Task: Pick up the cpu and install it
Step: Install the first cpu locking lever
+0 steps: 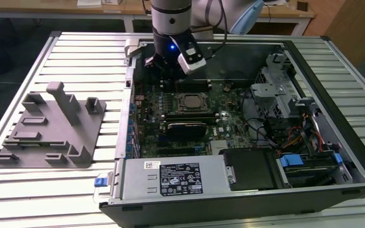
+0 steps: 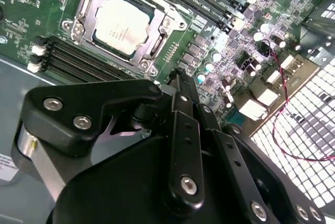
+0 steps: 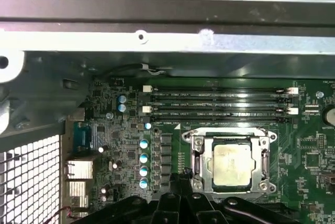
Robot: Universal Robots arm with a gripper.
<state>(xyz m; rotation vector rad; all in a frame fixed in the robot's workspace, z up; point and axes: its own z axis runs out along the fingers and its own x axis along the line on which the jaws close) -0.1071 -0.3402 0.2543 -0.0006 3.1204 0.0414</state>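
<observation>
Hidden: the gripper's (image 1: 159, 66) fingertips are lying out of sight behind its own black body in the exterior view; in the second wrist view the black linkage (image 2: 178, 145) is blocking much of the board, but the jaws are together, with nothing between them.
Cut off: in the first wrist view the gripper links are just poking in at the picture's edge (image 3: 178, 205).
Cpu: the cpu (image 3: 229, 165) is sitting flat inside the socket frame (image 3: 196, 145) on the motherboard (image 1: 233, 102), silvery top facing up; it is showing in both wrist views (image 2: 123, 23) and, small and dim, in the exterior view (image 1: 190, 101).
Gripper position: it is hovering over the board beside the socket, toward the case's far wall, apart from the cpu.
Around the socket: memory slots (image 3: 217, 103) are running just beside it.
Case: the open computer case (image 1: 334, 156) is lying on a slatted table (image 1: 87, 47), with a power supply (image 1: 173, 178) along its near side.
Elsewhere: a grey fixture block (image 1: 49, 128) is resting on the table at the exterior view's left, well apart from the case's contents.
</observation>
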